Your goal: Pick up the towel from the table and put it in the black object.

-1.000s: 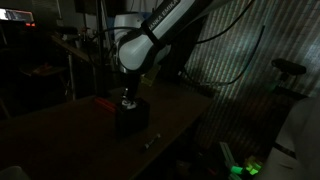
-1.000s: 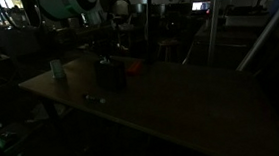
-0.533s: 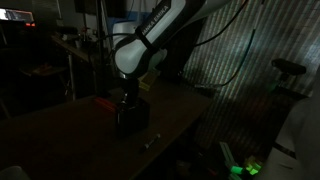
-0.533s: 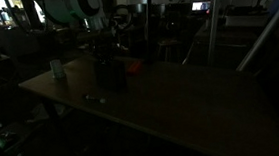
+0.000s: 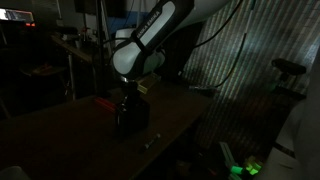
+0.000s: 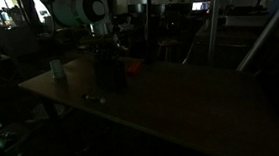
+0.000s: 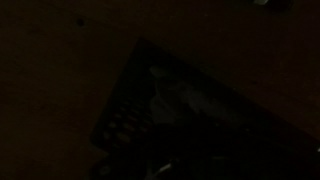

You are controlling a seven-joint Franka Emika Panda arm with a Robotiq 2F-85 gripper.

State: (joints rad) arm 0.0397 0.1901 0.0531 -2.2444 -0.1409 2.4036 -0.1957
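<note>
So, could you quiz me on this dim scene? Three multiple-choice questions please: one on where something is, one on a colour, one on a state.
1. Where is the claw?
A) right over the black box
B) folded back, far from everything
C) down by the floor

2. What colour is the flat thing lying next to the black box?
A) yellow
B) red
C) blue

3. How is the black box placed?
A) lifted in the air
B) lying on the floor
C) standing on the table

Answers:
1 A: the arm comes down so that the claw hangs at the top of the box.
2 B: it shows red in both exterior views.
3 C: the box's base sits on the tabletop.
</note>
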